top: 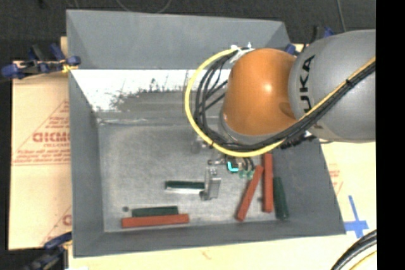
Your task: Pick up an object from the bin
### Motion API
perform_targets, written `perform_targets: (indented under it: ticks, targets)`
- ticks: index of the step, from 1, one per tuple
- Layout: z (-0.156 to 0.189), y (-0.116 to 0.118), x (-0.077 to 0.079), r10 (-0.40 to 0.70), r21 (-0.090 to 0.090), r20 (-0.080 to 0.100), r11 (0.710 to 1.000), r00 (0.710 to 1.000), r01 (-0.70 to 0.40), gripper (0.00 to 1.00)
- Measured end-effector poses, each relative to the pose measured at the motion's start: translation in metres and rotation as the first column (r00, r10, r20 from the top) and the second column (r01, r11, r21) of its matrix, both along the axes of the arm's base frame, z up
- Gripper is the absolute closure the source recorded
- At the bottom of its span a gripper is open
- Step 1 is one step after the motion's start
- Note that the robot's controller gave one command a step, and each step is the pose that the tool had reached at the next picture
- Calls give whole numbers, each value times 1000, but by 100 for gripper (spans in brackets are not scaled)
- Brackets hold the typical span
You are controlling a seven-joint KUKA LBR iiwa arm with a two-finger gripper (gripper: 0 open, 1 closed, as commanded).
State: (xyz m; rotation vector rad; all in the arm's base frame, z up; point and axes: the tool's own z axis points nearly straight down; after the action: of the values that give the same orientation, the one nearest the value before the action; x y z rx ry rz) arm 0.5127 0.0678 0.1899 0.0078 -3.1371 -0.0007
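My gripper (211, 186) hangs low over the bin floor, right of the middle and under the arm's orange cover. A short dark green stick (183, 186) lies flat just to its left, and the stick's right end reaches the gripper's tip. I cannot make out whether the stick is between the jaws. To the gripper's right lies a slanted red stick (249, 194), with a second red stick (267, 183) upright beside it.
Along the front wall lie a long red bar (155, 220) and a dark green bar (150, 212) side by side. A dark green stick (279, 198) rests by the right wall. The arm and its looped cables overhang the bin's back right.
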Motion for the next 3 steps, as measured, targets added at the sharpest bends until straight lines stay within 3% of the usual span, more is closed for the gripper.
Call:
perform_targets:
  ticks: [1,2,3]
  targets:
    - [-121,-8,31,-368,0,4,930,930,368,0]
    - [-89,4,29,-481,2,8,877,876,481,0]
    - [-90,9,25,-618,0,5,786,786,618,0]
